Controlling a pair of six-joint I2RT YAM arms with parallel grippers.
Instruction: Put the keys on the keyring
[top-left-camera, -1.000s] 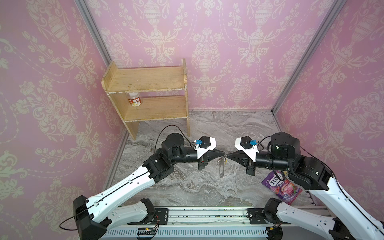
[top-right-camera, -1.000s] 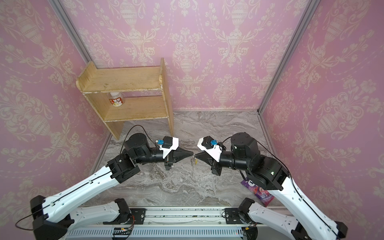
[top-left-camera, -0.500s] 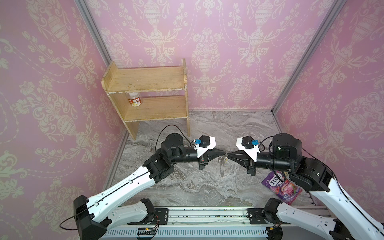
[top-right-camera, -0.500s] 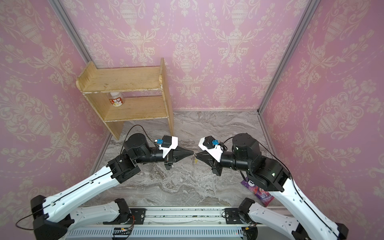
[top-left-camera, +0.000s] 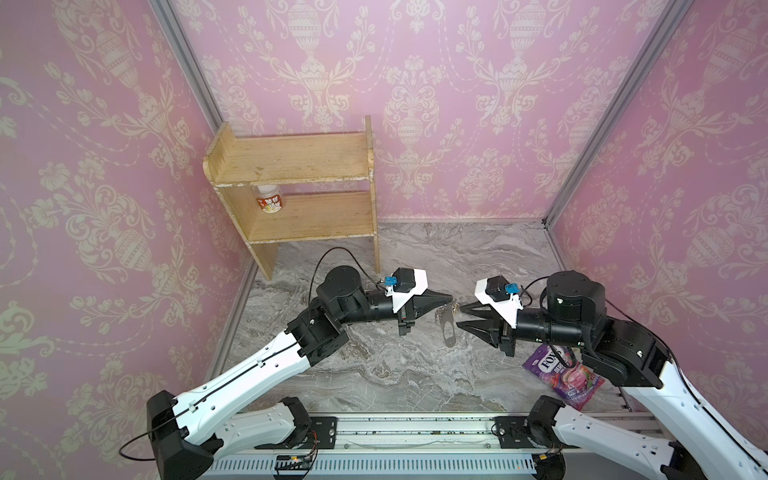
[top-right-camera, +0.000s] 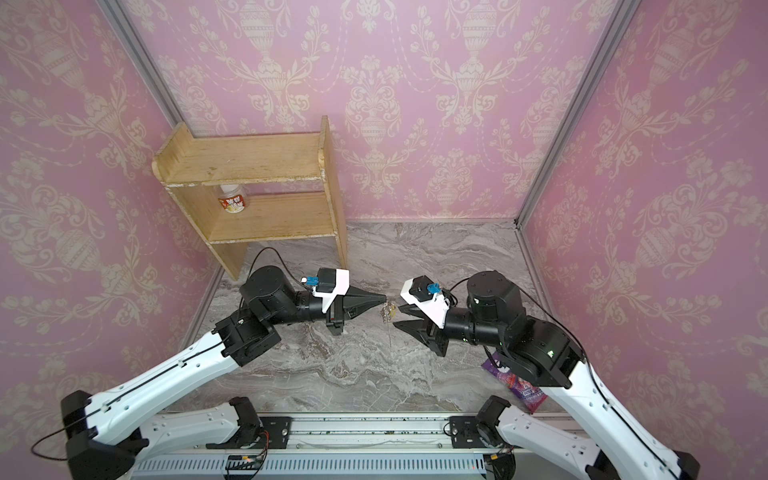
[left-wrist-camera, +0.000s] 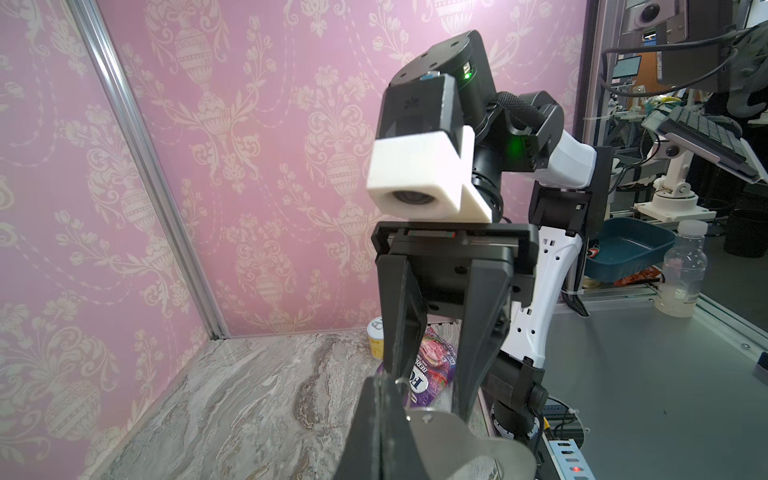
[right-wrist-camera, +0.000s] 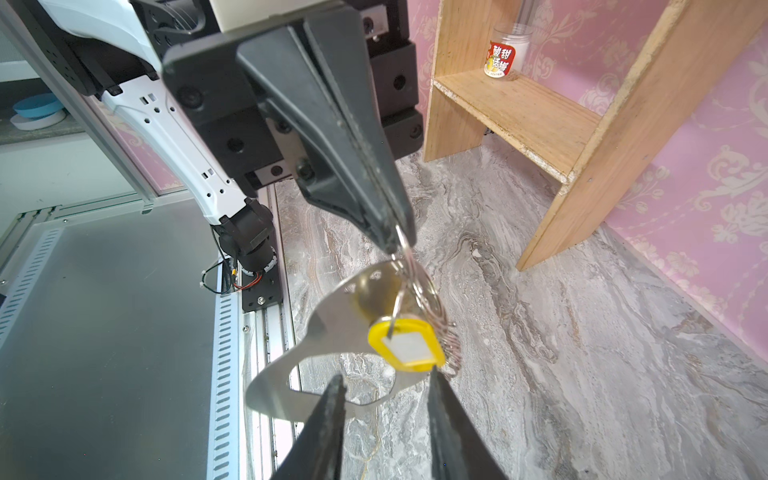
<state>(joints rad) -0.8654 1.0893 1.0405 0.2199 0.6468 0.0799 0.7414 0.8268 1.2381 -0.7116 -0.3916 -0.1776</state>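
The left gripper (right-wrist-camera: 393, 244) clamps the ringed edge of the flat grey metal keyring plate (right-wrist-camera: 340, 328), which dangles above the marble table (top-left-camera: 395, 374). The yellow plastic key tag (right-wrist-camera: 409, 343) hangs from that edge. At the plate's three o'clock in a top view, the right gripper (top-left-camera: 459, 318) gapes, empty.

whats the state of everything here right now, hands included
left hand: shut on a ring of the keyring
right hand: open, holding nothing
keyring: hanging in the air from the left hand
keys: yellow tag hanging on a keyring ring
jar: upright on the shelf
sweet bag: lying flat on the table
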